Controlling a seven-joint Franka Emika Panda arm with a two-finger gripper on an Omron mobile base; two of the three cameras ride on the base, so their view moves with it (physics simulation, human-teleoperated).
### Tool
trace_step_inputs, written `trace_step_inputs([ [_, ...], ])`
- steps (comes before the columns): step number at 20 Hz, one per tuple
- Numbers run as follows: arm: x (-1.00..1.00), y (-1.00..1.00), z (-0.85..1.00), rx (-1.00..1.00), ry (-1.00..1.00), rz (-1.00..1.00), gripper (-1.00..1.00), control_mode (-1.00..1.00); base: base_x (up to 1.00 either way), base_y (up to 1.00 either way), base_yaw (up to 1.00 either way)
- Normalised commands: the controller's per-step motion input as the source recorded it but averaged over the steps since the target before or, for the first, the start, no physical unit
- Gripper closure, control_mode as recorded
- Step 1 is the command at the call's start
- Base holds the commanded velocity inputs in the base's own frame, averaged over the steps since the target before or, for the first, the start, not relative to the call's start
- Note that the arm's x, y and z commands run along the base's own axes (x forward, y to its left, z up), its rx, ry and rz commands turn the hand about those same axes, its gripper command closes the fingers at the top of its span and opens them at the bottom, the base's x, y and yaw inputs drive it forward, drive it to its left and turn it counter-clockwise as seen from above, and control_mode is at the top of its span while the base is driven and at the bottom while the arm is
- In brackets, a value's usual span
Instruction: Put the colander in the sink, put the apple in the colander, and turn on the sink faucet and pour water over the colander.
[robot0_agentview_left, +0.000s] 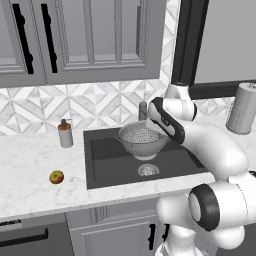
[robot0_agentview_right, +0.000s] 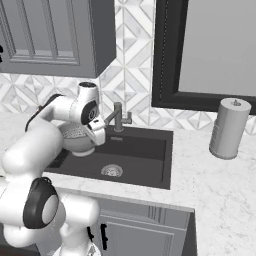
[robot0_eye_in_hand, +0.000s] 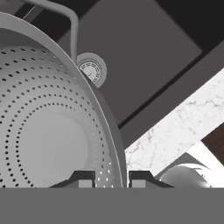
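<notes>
L to R, left base view: soap bottle (robot0_agentview_left: 65, 133) w/ orange top upright on marble counter (robot0_agentview_left: 30, 165), just left of sink (robot0_agentview_left: 107, 167). Apple (robot0_agentview_left: 56, 177) on counter nearer the front edge, left of sink, well apart from colander (robot0_agentview_left: 141, 139). Colander over the sink basin, back half, above and slightly behind round drain (robot0_agentview_left: 148, 170); can't tell if it rests on basin floor or hangs clear. Sink faucet (robot0_agentview_left: 143, 110) behind colander, partly hidden by arm. Grey canister (robot0_agentview_left: 242, 108) upright on counter far right.

Hand view: gripper (robot0_eye_in_hand: 111, 180) pinched onto colander rim (robot0_eye_in_hand: 114, 144), one fingertip (robot0_eye_in_hand: 83, 179) inside the bowl, other outside; jaws narrow, rim between them. Side handle (robot0_eye_in_hand: 70, 22) at top, drain (robot0_eye_in_hand: 92, 70) beyond the rim.
</notes>
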Motion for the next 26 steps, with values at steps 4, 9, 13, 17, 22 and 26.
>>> trace_step_inputs([
  [4, 0.00, -0.82, 0.00, 0.01, -0.01, 0.12, 1.00, -1.00, 0.00, 0.00, 0.00],
  [9, 0.00, -0.81, -0.01, 0.02, -0.05, 0.19, 1.00, -1.00, 0.00, 0.00, 0.00],
  [13, 0.00, -0.72, -0.10, 0.11, -0.06, 0.16, 1.00, -1.00, 0.00, 0.00, 0.00],
  [17, 0.06, -0.58, -0.19, 0.15, -0.01, 0.14, 1.00, -1.00, 0.00, 0.00, 0.00],
  [22, 0.25, -0.23, -0.20, 0.02, 0.00, 0.07, 1.00, -1.00, 0.00, 0.00, 0.00],
  [26, 0.36, 0.00, -0.22, 0.00, 0.00, 0.00, 1.00, -1.00, 0.00, 0.00, 0.00],
])
